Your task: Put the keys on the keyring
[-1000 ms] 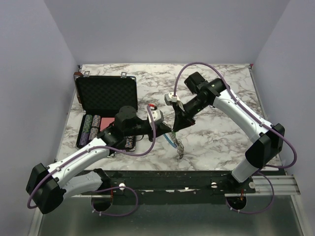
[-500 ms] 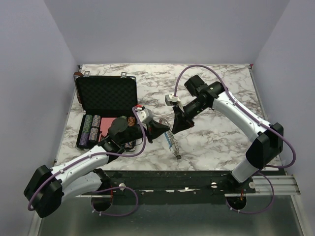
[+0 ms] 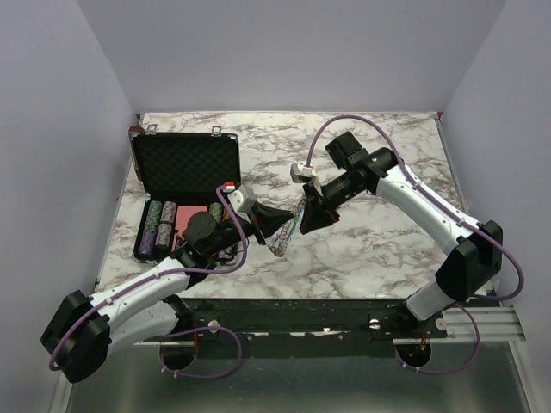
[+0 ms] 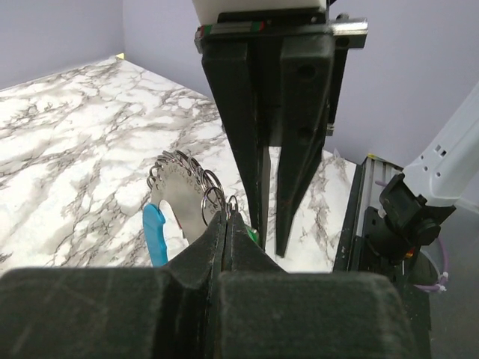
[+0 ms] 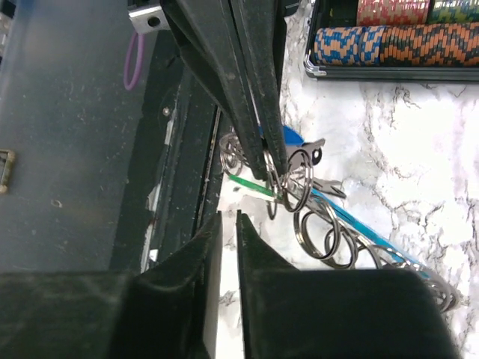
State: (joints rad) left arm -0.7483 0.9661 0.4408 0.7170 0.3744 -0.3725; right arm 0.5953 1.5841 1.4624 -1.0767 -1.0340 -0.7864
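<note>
The keyring [image 3: 282, 239], a thin metal loop with a bright blue segment [image 4: 155, 233] and several small split rings [image 5: 314, 224], hangs well above the marble table. My left gripper [image 4: 227, 217] is shut on one of its small rings. One of the keys, with a green head [image 5: 251, 185], hangs among the rings. My right gripper [image 5: 228, 217] faces the left one, tips a short way from the rings. Its jaws stand a narrow gap apart with nothing between them. In the top view the left gripper [image 3: 280, 217] and right gripper [image 3: 306, 219] almost meet.
An open black foam-lined case [image 3: 185, 163] lies at the back left, with rows of poker chips [image 3: 159, 225] in its tray. The chips [image 5: 389, 45] also show in the right wrist view. The table's near edge and black rail [image 3: 327, 314] run below the keyring.
My left gripper has drawn back to the left with the keyring, which moved left and away from the table's near edge. The right gripper shifted only slightly.
</note>
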